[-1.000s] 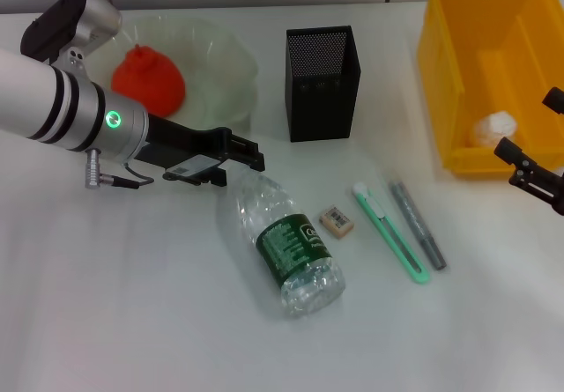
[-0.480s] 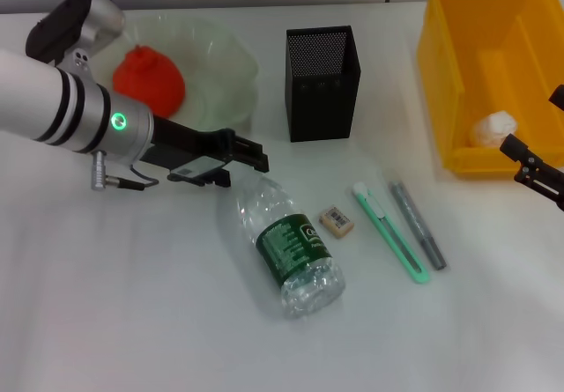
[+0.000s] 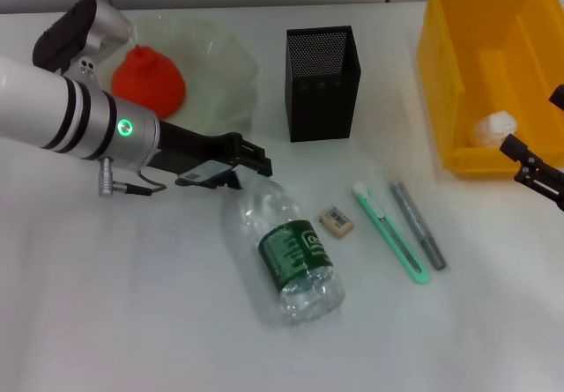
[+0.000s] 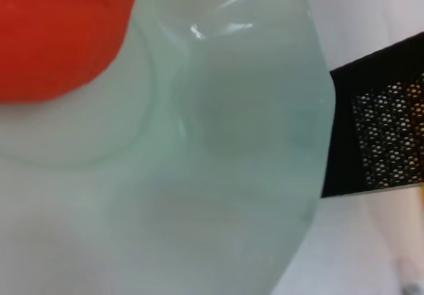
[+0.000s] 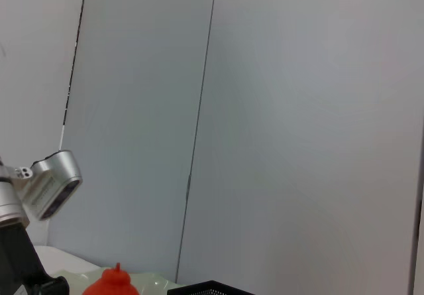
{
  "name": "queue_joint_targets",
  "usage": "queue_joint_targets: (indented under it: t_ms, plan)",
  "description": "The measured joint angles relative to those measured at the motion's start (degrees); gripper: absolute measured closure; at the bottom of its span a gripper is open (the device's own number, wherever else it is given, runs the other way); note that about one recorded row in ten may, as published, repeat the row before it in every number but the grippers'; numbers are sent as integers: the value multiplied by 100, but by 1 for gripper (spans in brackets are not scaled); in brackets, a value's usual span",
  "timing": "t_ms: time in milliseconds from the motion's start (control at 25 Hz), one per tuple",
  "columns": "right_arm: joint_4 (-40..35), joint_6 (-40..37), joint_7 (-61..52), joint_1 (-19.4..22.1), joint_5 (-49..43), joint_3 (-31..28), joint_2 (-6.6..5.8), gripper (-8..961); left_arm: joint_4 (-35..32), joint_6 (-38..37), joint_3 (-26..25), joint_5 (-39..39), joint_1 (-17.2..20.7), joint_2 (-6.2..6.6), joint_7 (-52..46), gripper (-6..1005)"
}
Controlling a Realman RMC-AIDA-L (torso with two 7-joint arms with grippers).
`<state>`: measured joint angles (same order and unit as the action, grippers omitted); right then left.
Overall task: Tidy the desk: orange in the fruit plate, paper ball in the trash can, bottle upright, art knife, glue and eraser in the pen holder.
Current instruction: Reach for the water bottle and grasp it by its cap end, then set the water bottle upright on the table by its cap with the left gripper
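Note:
The clear bottle (image 3: 293,251) with a green label lies on its side mid-table. My left gripper (image 3: 243,168) is open at its cap end, its fingers either side of the neck. The orange (image 3: 148,79) (image 4: 53,36) sits in the translucent fruit plate (image 3: 225,62) (image 4: 232,142). A paper ball (image 3: 493,128) lies in the yellow trash can (image 3: 449,75). The eraser (image 3: 337,221), the green art knife (image 3: 392,233) and the grey glue stick (image 3: 419,226) lie right of the bottle. The black mesh pen holder (image 3: 322,84) stands behind them. My right gripper (image 3: 538,123) hangs open by the can's front.
The pen holder (image 4: 384,136) also shows beside the plate in the left wrist view. The right wrist view faces a grey wall, with the orange (image 5: 112,283) low in it. White tabletop (image 3: 132,304) lies bare in front of the left arm.
My left gripper has barely moved at the bottle's cap end. The bottle has turned slightly, its base swinging left. The right arm has hardly moved.

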<state>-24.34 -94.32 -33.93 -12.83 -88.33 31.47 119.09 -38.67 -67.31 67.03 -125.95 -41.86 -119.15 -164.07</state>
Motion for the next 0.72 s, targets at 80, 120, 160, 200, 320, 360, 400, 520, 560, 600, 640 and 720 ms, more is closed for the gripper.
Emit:
queue_joint_targets:
  t_ms: [80,120,160,200,320,360,400,520,560,600,640,720]
  plan:
    - [0,0,0,0,0,-3,0,111,42,19,-13,114,21,6,21,416]
    - [0,0,1,0,0,-6,0,111,75,35,-22,192,45,12,38,428]
    - [0,0,1,0,0,-8,0,111,87,44,-26,228,63,19,54,440]
    - [0,0,1,0,0,-10,0,111,92,49,-29,249,80,25,72,453]
    - [0,0,1,0,0,-25,0,110,94,32,-42,263,115,29,140,490]
    - [0,0,1,0,0,-25,0,110,94,32,-42,263,115,29,140,502]
    - [0,0,1,0,0,-31,0,110,92,12,-42,264,116,30,157,515]
    - [0,0,1,7,0,-46,3,111,1,-145,-70,381,185,36,479,526]
    - [0,0,1,20,0,-46,6,111,1,-145,-70,381,185,36,479,527]
    - [0,1,0,31,0,-47,7,111,-77,-216,-73,685,343,43,883,528]
    - [0,-5,0,42,0,-53,7,111,-77,-216,-73,685,343,43,883,530]
    - [0,-117,-27,62,1,-115,9,111,-175,-256,-77,1179,609,55,1436,532]
